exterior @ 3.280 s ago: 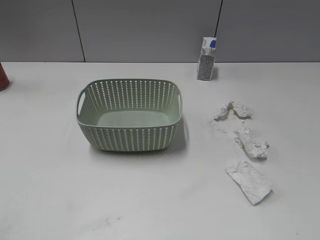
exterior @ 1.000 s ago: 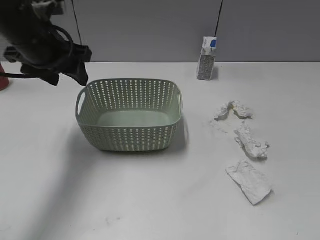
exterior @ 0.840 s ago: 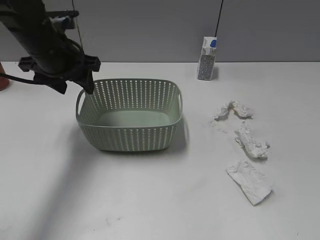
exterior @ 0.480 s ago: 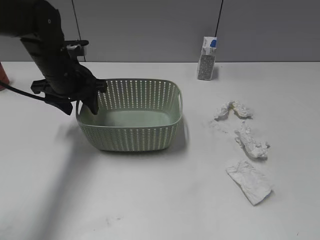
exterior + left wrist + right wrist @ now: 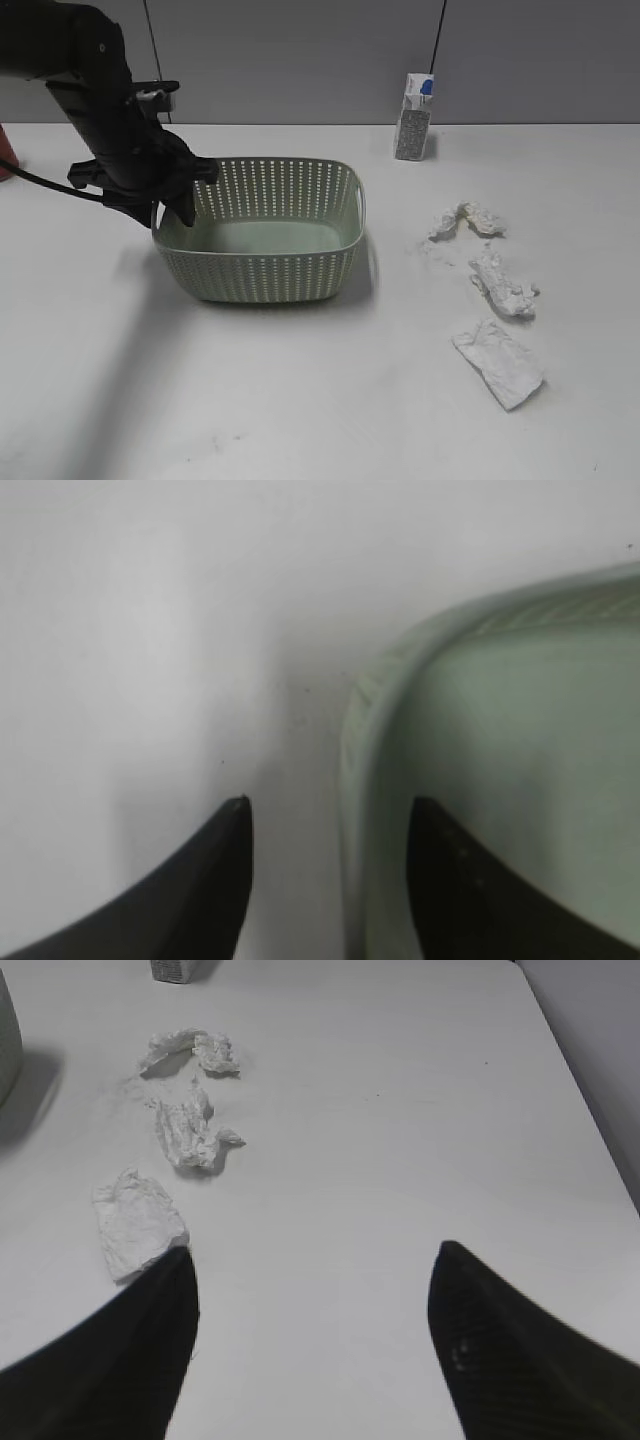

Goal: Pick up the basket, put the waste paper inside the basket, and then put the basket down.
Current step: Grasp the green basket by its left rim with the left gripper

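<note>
The sage-green slotted basket [image 5: 262, 232] stands empty on the white table. My left gripper [image 5: 165, 208] is open and straddles the basket's left rim: in the left wrist view [image 5: 330, 805] one finger is outside the wall, the other inside, with the rim [image 5: 358, 770] between them. Three crumpled white papers lie to the right of the basket: a twisted one [image 5: 466, 219], a second twisted one [image 5: 502, 285] and a flatter one [image 5: 498, 362]. My right gripper [image 5: 312, 1258] is open and empty above bare table, with the papers [image 5: 186, 1128] ahead on its left. The right arm is out of the exterior view.
An upright white-grey carton with a blue top [image 5: 413, 117] stands at the back by the grey wall. A red object [image 5: 6, 165] is at the far left edge. The table's right edge [image 5: 590, 1120] shows in the right wrist view.
My left arm came in from the upper left and lowered onto the basket's left rim, and the basket has not moved. The papers have not moved.
</note>
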Action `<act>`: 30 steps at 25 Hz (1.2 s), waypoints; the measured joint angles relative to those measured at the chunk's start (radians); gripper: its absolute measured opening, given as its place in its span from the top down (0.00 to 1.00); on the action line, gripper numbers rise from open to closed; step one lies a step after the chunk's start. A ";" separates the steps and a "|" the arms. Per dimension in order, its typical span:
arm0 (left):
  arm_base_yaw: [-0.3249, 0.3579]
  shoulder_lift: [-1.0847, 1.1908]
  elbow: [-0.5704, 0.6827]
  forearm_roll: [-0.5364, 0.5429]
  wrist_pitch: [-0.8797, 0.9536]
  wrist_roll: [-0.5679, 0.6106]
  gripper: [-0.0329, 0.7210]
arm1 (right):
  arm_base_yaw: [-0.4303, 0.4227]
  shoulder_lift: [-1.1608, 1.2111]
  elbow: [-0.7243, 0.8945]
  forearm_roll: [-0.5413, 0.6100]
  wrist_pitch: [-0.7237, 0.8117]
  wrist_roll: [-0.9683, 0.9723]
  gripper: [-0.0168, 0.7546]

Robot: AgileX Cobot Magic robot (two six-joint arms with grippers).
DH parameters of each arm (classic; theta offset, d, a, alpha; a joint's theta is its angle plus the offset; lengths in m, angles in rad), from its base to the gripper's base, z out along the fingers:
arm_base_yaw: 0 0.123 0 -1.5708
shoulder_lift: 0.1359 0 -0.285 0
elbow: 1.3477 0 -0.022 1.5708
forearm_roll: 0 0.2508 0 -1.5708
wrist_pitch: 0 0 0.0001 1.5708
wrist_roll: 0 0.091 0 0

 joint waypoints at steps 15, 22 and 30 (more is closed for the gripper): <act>0.000 0.029 -0.001 -0.016 -0.006 0.000 0.68 | 0.000 0.000 0.000 0.000 0.000 0.000 0.24; -0.002 0.018 -0.001 -0.022 0.011 0.000 0.95 | 0.000 0.000 0.000 0.000 0.000 0.000 0.24; -0.002 -0.141 0.039 -0.020 0.063 -0.015 0.95 | 0.000 0.020 -0.002 0.013 -0.001 0.001 0.24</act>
